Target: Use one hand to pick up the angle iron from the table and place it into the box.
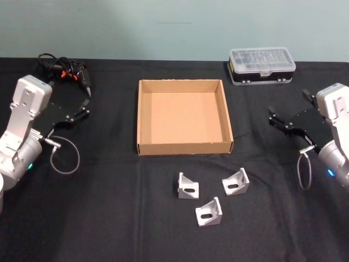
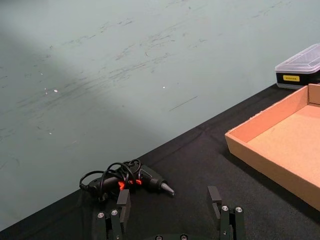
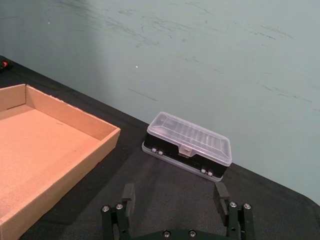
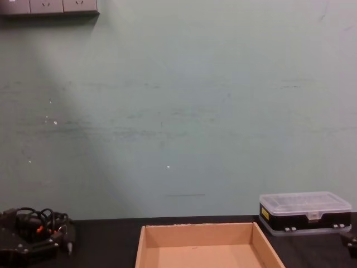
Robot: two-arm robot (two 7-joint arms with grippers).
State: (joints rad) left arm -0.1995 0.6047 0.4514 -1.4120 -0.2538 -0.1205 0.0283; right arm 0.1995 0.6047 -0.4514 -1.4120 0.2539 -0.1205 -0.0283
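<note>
Three small grey angle irons lie on the black table (image 1: 109,218) in front of the box: one on the left (image 1: 188,186), one on the right (image 1: 236,182) and one nearest me (image 1: 209,212). The box (image 1: 184,147) is a shallow tan cardboard tray with nothing in it, also seen in the left wrist view (image 2: 260,150), right wrist view (image 3: 90,145) and chest view (image 4: 198,230). My left gripper (image 1: 82,112) hovers open at the table's left side. On the right side my right gripper (image 1: 281,124) is open too. Both are far from the angle irons.
A black plastic case with a clear lid (image 1: 262,65) stands at the back right (image 3: 189,146). A black hot glue gun with a coiled cable (image 1: 65,71) lies at the back left (image 2: 132,181). A pale green wall rises behind the table.
</note>
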